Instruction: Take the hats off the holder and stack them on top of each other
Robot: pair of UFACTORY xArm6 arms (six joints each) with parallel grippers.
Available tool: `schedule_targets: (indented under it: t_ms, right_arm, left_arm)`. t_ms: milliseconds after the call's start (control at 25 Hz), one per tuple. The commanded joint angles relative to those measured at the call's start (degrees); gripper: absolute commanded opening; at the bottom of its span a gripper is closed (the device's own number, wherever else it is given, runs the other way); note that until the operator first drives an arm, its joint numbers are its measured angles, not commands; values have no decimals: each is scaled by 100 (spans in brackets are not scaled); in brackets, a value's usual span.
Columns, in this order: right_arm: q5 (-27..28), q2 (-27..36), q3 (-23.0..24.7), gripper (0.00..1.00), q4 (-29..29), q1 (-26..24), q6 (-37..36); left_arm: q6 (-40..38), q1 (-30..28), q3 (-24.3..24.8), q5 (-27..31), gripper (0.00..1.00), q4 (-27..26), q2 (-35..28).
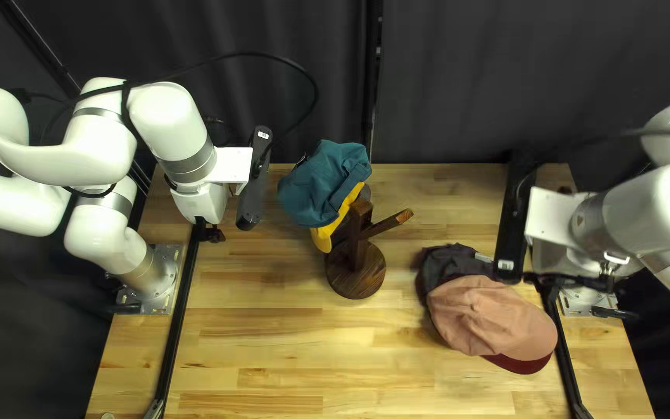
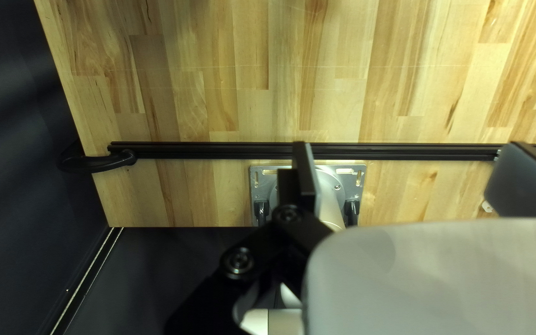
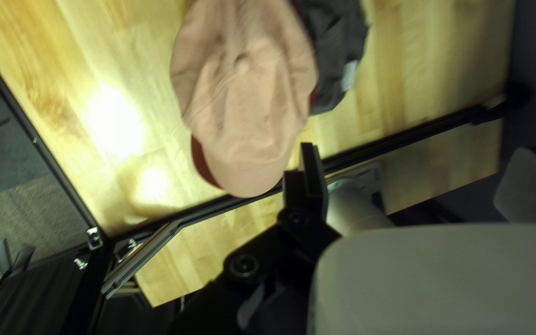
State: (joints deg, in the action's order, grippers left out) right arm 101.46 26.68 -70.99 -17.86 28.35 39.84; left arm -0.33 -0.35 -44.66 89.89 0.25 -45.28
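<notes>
Overhead view of a wooden counter [image 1: 265, 349] between two white robot arms, with the far edge taken as twelve o'clock. There are four hats and one holder. Two hats hang on the dark wooden holder [image 1: 356, 267] at the counter's centre. A teal hat [image 1: 320, 183] is draped over its top toward ten o'clock, and a yellow hat [image 1: 326, 235] sits beneath it with only its edges showing. One bare peg [image 1: 396, 220] points toward two o'clock. The other two hats lie stacked on the counter at four o'clock from the holder. A salmon-pink hat [image 1: 486, 317] with a dark red brim [image 1: 518, 365] rests on a dark grey hat [image 1: 445, 265], which shows at the pink one's eleven o'clock side. The left arm [image 1: 108, 134] is folded close to its base. The left hand [image 1: 249, 218] hangs over the counter at nine o'clock from the teal hat, apart from it. Its wrist view shows bare counter, a black rail [image 2: 203, 150] and the arm's base plate [image 2: 261, 179]; the fingers are spread and empty. The right arm [image 1: 649, 221] comes in from three o'clock. The right hand [image 1: 506, 267] is just beside the dark grey hat, at that hat's three o'clock side, and contact cannot be judged. In the right wrist view the salmon-pink hat lies ahead of the hand, not between its fingers. Both visible fingers stand wide apart, so this hand too is spread and holds nothing.
</notes>
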Motion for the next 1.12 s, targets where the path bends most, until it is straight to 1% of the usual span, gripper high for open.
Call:
schedule_targets:
  t_ms: [40, 120, 280, 440, 560, 760, 1120]
  right_arm:
    - [150, -143, -456, 100, -417, -163, -302]
    - [142, -161, -591, 100, -637, -222, -408]
    - [7, -68, -519, 100, -1083, -122, -352]
    - [-136, 103, -261, 100, -1737, 273, -72]
    - [-73, 211, -165, 100, -2097, 557, 75]
    - [471, 191, -423, 100, -2604, 1171, 249]
    - [1743, 257, -740, 100, -3425, 2553, 741]
  left_arm:
    - [0, 0, 0, 0, 100, 0, 0]
    - [0, 0, 0, 0, 100, 0, 0]
    - [0, 0, 0, 0, 100, 0, 0]
    - [0, 0, 0, 0, 100, 0, 0]
    - [0, 0, 0, 0, 100, 0, 0]
    - [0, 0, 0, 0, 100, 0, 0]
    - [0, 0, 0, 0, 100, 0, 0]
